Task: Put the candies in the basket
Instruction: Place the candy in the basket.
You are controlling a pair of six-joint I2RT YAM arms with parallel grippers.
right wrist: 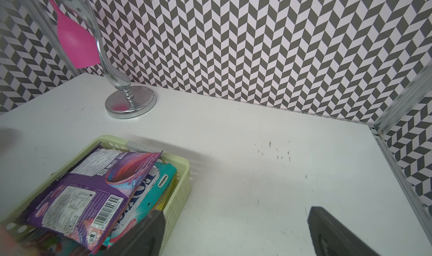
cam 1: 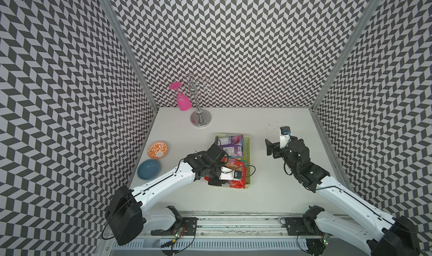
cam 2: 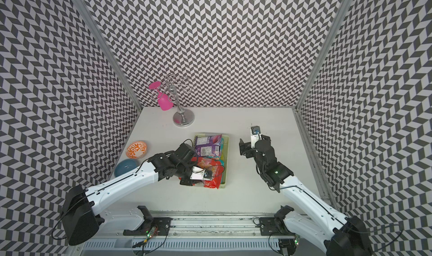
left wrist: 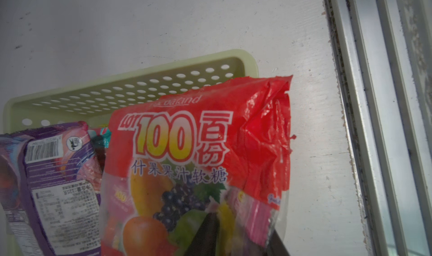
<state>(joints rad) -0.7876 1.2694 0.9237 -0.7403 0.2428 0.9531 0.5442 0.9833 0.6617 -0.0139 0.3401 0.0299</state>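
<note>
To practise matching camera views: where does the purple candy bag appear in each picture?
A top view: purple candy bag, centre, at the far end of the basket.
A top view: same spot, slightly further left.
Left wrist: lower left corner.
Right wrist: lower left.
Shared landmark: the pale green basket.

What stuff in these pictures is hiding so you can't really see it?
Left tool: the left wrist view's edge cuts its fingers off, so a grip on the red bag is unclear; in both top views the left arm covers it.
Teal bag: right wrist view, mostly under the purple bag.
Basket: in both top views, bags and the left arm cover most of it.
Blue dish: in a top view, partly behind the left arm.
</note>
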